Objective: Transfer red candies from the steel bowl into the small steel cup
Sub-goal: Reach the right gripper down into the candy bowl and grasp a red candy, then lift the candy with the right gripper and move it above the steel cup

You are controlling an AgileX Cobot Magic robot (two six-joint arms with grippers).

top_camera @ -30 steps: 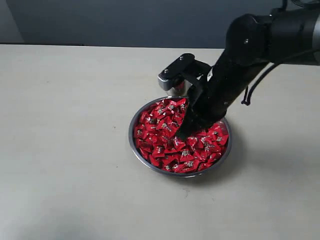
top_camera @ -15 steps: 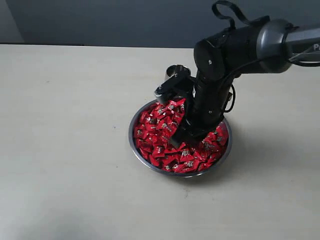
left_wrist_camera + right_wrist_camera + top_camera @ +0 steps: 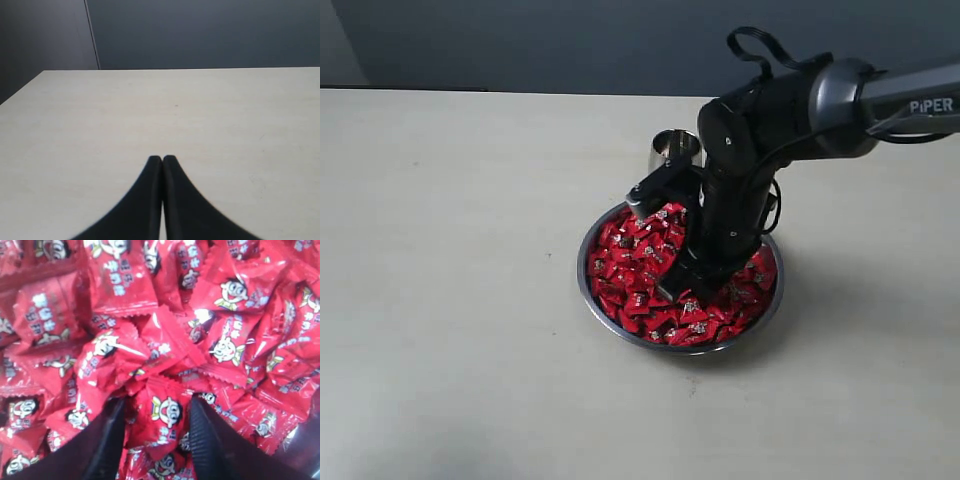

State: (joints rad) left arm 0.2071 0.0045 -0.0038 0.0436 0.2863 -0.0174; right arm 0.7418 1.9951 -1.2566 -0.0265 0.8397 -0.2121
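The steel bowl (image 3: 588,292) sits mid-table, heaped with red candies (image 3: 635,268). My right gripper (image 3: 686,272) is pushed down into the heap at the bowl's middle. In the right wrist view it (image 3: 156,407) stands open, its two dark fingers (image 3: 107,440) straddling one red candy (image 3: 164,416) amid the pile (image 3: 220,345). The small steel cup (image 3: 672,149) stands upright just behind the bowl, partly hidden by the arm; I cannot see what it holds. My left gripper (image 3: 162,159) is shut and empty over bare table, outside the exterior view.
The black right arm (image 3: 790,110) reaches in from the right, over the bowl's back right rim and close beside the cup. The pale table (image 3: 450,300) stretches wide to the left and front. A dark wall (image 3: 570,40) backs the far edge.
The right arm has swung and lowered over the bowl, uncovering the cup behind it. Its gripper has come down into the candies and opened.
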